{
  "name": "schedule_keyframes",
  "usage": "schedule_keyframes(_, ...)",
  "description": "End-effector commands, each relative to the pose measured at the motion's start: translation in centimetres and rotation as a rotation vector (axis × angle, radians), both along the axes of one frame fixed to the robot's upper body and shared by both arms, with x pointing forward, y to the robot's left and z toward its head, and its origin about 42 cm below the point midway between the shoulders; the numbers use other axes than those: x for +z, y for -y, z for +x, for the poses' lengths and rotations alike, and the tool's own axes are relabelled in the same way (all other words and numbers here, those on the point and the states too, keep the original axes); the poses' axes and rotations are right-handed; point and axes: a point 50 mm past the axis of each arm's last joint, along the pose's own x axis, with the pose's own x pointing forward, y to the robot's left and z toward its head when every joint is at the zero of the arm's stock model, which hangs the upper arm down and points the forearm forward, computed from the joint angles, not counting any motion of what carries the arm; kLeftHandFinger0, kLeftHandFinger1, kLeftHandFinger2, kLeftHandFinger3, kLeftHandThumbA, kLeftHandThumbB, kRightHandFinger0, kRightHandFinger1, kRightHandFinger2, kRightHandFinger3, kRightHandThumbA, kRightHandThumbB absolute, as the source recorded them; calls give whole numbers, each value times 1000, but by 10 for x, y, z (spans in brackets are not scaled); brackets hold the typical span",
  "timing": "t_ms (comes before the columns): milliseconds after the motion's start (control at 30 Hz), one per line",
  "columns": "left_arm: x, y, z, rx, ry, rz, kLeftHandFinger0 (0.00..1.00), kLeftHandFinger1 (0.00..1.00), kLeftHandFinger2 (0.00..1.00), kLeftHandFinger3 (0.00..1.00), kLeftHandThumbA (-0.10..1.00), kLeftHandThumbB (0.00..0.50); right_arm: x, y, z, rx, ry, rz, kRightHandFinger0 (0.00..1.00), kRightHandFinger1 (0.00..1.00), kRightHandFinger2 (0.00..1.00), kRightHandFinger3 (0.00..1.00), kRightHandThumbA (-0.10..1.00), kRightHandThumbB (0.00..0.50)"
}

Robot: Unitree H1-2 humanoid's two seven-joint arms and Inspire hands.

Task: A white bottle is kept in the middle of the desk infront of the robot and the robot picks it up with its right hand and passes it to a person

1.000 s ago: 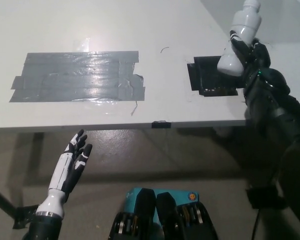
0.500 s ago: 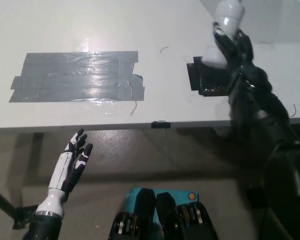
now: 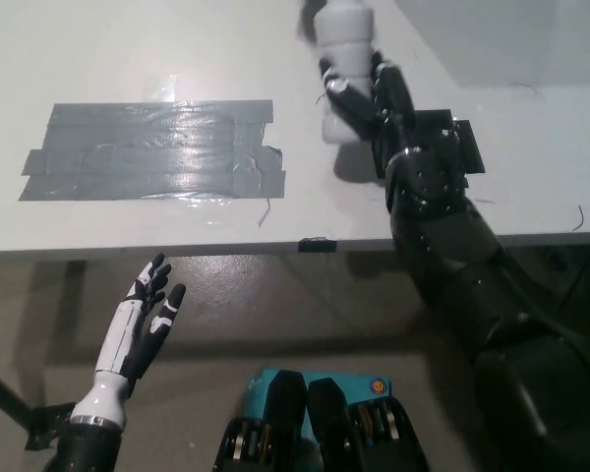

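My black right hand [image 3: 369, 98] is shut on the white bottle [image 3: 342, 59], holding it roughly upright above the middle of the white desk [image 3: 128, 59]. The bottle's top reaches the upper edge of the picture and looks blurred. My right arm stretches up from the bottom right across the desk's front edge. The white left hand [image 3: 143, 320] rests open below the desk's front edge at lower left, fingers apart and holding nothing.
A wide patch of grey tape [image 3: 152, 149] covers the desk's left half. A black rectangular patch [image 3: 462, 143] lies on the desk, partly behind my right arm. A small black clip [image 3: 317, 243] sits on the front edge.
My right hand has carried the bottle leftward from the desk's right side to above its middle, and turned it more upright. The left hand has stayed still.
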Motion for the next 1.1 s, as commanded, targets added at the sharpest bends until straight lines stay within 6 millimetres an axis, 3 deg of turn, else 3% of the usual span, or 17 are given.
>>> schedule_keyframes(0, 8, -2, 0, -10, 50, -1, 1000, 1000, 1000, 1000, 859, 22, 25, -13, 5, 5, 92, -51, 8, 457, 791, 760, -100, 168)
schedule_keyframes(267, 5, 3, -3, -17, 44, 18, 1000, 1000, 1000, 1000, 879, 18, 21, -13, 6, -6, 80, -102, 29, 463, 785, 762, -100, 169)
schedule_keyframes(333, 6, 2, -1, -15, 41, -2, 1000, 1000, 1000, 1000, 846, 15, 27, -17, 7, -5, 84, -100, 2, 425, 782, 785, -100, 175)
schedule_keyframes(533, 6, 2, 3, -19, 54, 6, 1000, 1000, 1000, 1000, 867, 8, 44, -21, 10, 0, 123, -95, 8, 435, 796, 800, -100, 175)
schedule_keyframes(567, 7, 3, 4, -20, 51, 7, 1000, 1000, 1000, 1000, 872, 12, 46, -21, 10, -11, 140, -111, 125, 559, 899, 877, -100, 213)
schedule_keyframes(600, 7, 3, 4, -21, 50, 7, 1000, 1000, 1000, 1000, 874, 12, 47, -21, 10, -16, 147, -117, 195, 574, 862, 839, -100, 206)
schedule_keyframes(633, 8, 3, 3, -21, 49, 19, 1000, 1000, 1000, 1000, 875, 4, 47, -21, 9, -17, 154, -114, 401, 641, 844, 932, -9, 213)
schedule_keyframes(667, 7, 4, 2, -24, 49, 24, 1000, 1000, 1000, 1000, 877, 8, 46, -20, 9, 9, 164, -100, 597, 822, 1000, 1000, 167, 288)
schedule_keyframes(700, 7, 5, 2, -25, 47, 23, 1000, 1000, 1000, 1000, 874, 2, 44, -20, 8, 37, 162, -83, 756, 1000, 1000, 1000, 276, 301)
schedule_keyframes(733, 6, 5, 1, -23, 41, 20, 1000, 1000, 1000, 1000, 864, 0, 40, -19, 7, 111, 157, -36, 1000, 1000, 1000, 1000, 391, 368)
schedule_keyframes(800, 6, 5, 1, -21, 38, -2, 1000, 1000, 1000, 1000, 821, 0, 34, -15, 7, 192, 156, -47, 1000, 1000, 1000, 1000, 587, 464)
schedule_keyframes(833, 6, 5, 1, -21, 37, -6, 1000, 1000, 1000, 1000, 819, 0, 33, -14, 7, 198, 154, -53, 1000, 1000, 1000, 1000, 588, 463)
schedule_keyframes(867, 3, 5, -2, -19, 30, -15, 1000, 1000, 1000, 1000, 817, 4, 28, -13, 6, 207, 145, -83, 1000, 1000, 1000, 1000, 691, 497)
schedule_keyframes(1067, 0, 3, -4, -20, 27, -20, 1000, 1000, 1000, 1000, 821, 0, 19, -3, 3, 259, 156, -132, 1000, 1000, 1000, 1000, 783, 500)
